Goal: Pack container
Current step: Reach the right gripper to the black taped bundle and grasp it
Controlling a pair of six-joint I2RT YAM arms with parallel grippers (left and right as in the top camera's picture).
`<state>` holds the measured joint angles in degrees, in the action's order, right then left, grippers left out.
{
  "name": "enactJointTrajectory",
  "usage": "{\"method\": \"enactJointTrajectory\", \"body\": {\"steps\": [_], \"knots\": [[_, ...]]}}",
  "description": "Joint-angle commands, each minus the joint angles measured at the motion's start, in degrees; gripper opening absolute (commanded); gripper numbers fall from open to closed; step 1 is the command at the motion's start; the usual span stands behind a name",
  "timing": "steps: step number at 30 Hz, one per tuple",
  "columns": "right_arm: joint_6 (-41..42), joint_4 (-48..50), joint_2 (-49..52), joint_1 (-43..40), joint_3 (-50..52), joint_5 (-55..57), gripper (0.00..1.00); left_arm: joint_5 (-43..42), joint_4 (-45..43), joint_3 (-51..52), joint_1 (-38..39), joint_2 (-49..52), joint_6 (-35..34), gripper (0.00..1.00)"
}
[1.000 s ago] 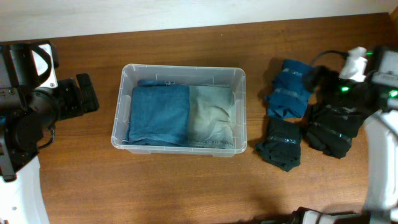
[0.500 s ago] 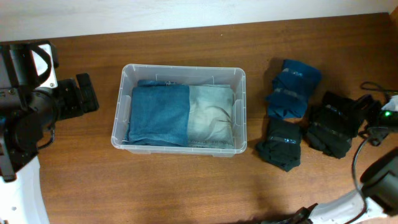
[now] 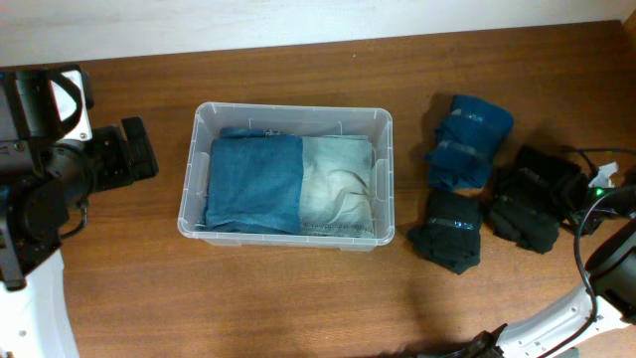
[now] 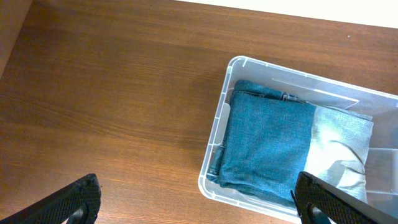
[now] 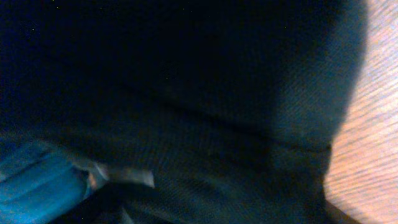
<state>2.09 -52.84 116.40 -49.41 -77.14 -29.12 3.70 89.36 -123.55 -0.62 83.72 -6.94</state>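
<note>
1. Overhead view, main item: large clear plastic rectangular container (image 3: 288, 107) with rolled rim, on brown wooden table (image 3: 129, 288), just ahead of left gripper (image 3: 139, 149), apart from it with a strip of wood between.
2. Left gripper, left wrist view: black fingertips (image 4: 78, 198) spread wide at the lower corners of frame, clasping nothing. Bare wood by the left fingertip, near corner of container close to the right fingertip.
3. Contents, half nearer left gripper: folded blue denim garment (image 3: 253, 184), lying flat.
4. Contents, half farther from left gripper: folded pale grey-green garment (image 3: 338, 189), lying flat, edge to edge with the denim.
5. Outside container, on the side away from left gripper: blue folded bundle (image 3: 467, 139), dark teal folded bundle (image 3: 449, 231) near the container wall, black folded bundle (image 3: 532, 199) farthest out. All three on the table, close together.
6. Right arm (image 3: 611, 261): at the table's edge, just beside black folded bundle.
7. Right wrist view: dark fabric (image 5: 186, 93) filling the frame, patch of blue cloth (image 5: 37, 186) at lower left, sliver of wood at right.
8. Right gripper: fingers not distinguishable in any view; cannot tell whether spread or closed.
</note>
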Motion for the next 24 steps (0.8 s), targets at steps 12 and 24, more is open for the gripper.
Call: {"method": "enactJointTrajectory", "body": {"steps": [12,24], "knots": [[-1.0,-5.4,-19.5,2.3,1.1,-18.5,0.09,0.7,-0.1,-0.6,-0.3,-0.5,0.1,0.99],[6.1,0.1,-47.9,33.9,1.1,-20.9,0.06,0.7,-0.1,-0.6,-0.3,-0.5,0.1,1.0]]}}
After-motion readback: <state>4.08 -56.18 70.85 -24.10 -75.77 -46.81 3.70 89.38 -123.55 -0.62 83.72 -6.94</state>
